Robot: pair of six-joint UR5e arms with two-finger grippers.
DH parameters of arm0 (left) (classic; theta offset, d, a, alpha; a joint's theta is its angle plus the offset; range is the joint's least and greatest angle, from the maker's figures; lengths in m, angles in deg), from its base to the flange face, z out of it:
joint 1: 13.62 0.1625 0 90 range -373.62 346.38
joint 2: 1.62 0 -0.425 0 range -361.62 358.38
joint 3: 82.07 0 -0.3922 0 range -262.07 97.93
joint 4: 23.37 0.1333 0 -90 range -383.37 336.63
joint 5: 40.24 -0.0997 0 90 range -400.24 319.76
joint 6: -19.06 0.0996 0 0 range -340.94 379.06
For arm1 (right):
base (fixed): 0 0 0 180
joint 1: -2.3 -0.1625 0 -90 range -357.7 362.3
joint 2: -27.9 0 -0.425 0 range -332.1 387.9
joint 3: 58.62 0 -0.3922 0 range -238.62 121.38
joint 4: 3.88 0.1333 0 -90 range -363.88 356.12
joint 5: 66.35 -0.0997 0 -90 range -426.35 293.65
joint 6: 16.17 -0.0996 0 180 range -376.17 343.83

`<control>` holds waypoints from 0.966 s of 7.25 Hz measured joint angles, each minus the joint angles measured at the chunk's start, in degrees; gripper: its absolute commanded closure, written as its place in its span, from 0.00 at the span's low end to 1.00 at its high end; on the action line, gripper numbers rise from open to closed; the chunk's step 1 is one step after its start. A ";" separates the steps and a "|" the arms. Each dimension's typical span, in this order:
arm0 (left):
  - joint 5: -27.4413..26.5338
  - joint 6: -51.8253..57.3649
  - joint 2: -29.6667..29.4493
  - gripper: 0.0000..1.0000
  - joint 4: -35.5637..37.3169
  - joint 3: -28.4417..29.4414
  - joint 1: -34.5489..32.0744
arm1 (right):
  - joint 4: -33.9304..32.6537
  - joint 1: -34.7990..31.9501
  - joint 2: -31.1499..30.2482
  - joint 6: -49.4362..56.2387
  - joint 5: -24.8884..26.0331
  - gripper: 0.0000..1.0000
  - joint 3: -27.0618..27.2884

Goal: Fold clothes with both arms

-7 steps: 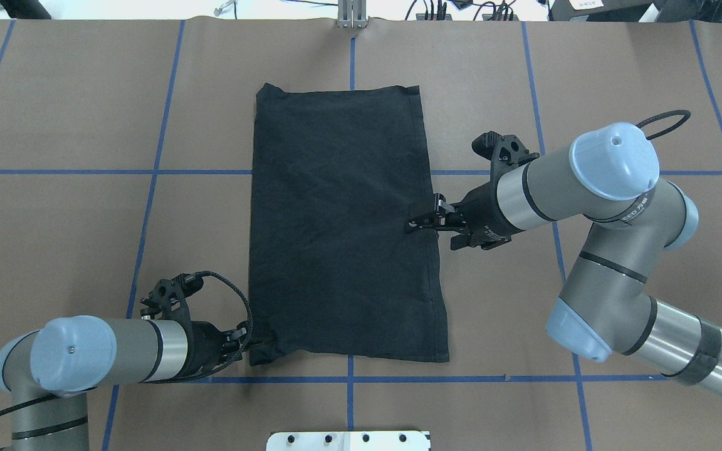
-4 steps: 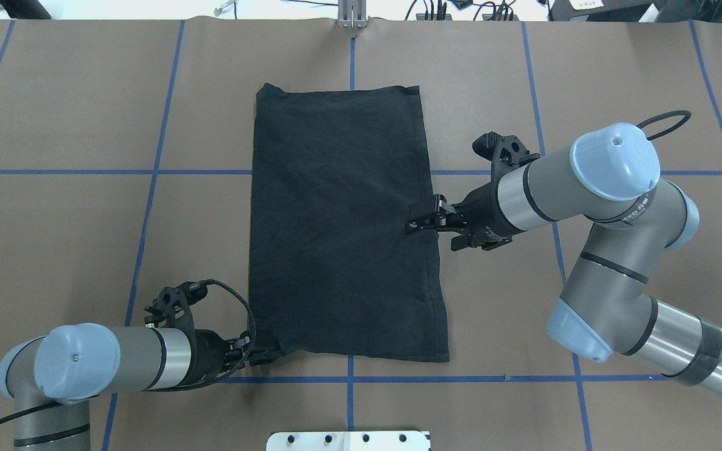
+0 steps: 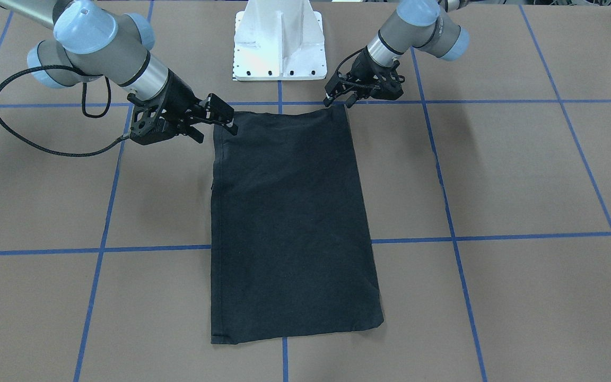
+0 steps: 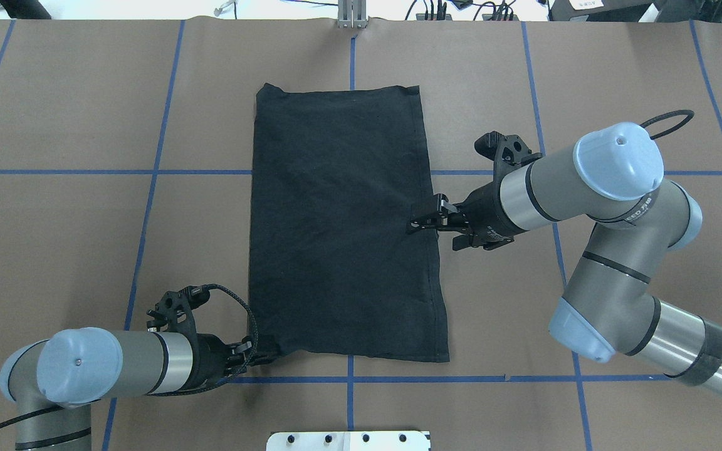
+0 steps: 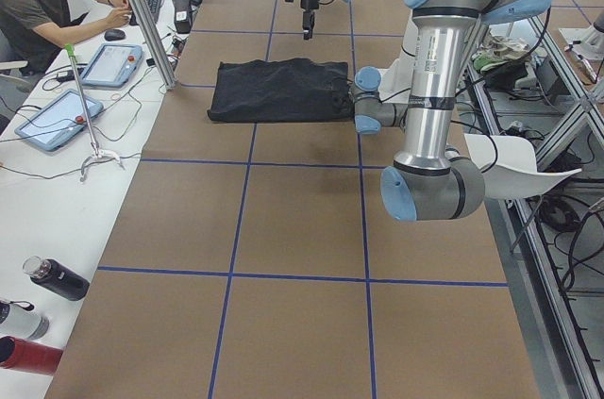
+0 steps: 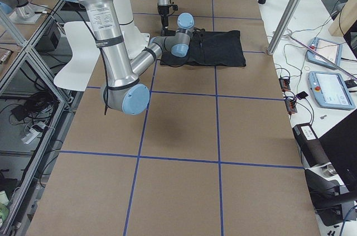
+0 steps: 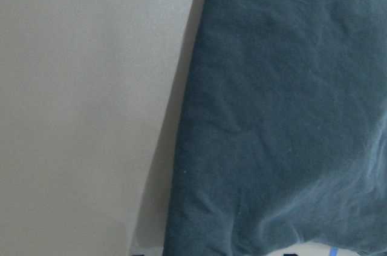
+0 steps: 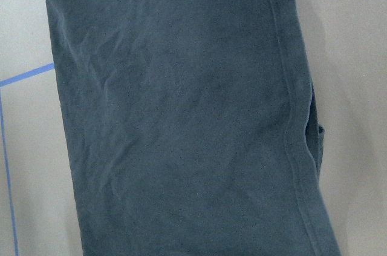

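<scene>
drawn back slightly, the left gripper (image 4: 266,358) is set at the near corner of the black t-shirt (image 4: 342,225), laid flat on the table (image 4: 54,250); its fingers are open. the right gripper (image 4: 416,222) is held spread, seemingly above the opposite edge, for pinching.

The 2 arms are reaching inward from opposite sides. The left arm (image 4: 116,369) is lying low and almost level along the near edge, its forearm pointing toward the centre. The left gripper (image 4: 267,358) is sitting right down at surface level. Its jaws are standing open. The right arm (image 4: 549,188) is bending sharply at the elbow, with its upper section coming in from the near right and its forearm crossing toward the middle. The right gripper (image 4: 412,224) is tilting downward, well apart from the left one. Its jaw gap is also wide.
</scene>
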 measured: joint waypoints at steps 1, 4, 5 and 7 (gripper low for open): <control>0.00 0.00 -0.03 0.32 0.00 0.08 0.01 | 0.03 0.00 -0.04 0.01 -0.06 0.00 0.08; 0.02 0.00 -0.32 0.53 0.00 0.13 0.01 | 0.03 -0.01 -0.13 0.03 -0.10 0.00 0.08; 0.06 0.00 -0.48 0.58 0.00 0.11 0.01 | 0.05 -0.01 -0.17 0.03 -0.08 0.00 0.05; 0.11 0.00 -0.57 0.63 0.00 0.07 0.01 | 0.00 -0.01 -0.28 0.03 -0.02 0.00 0.06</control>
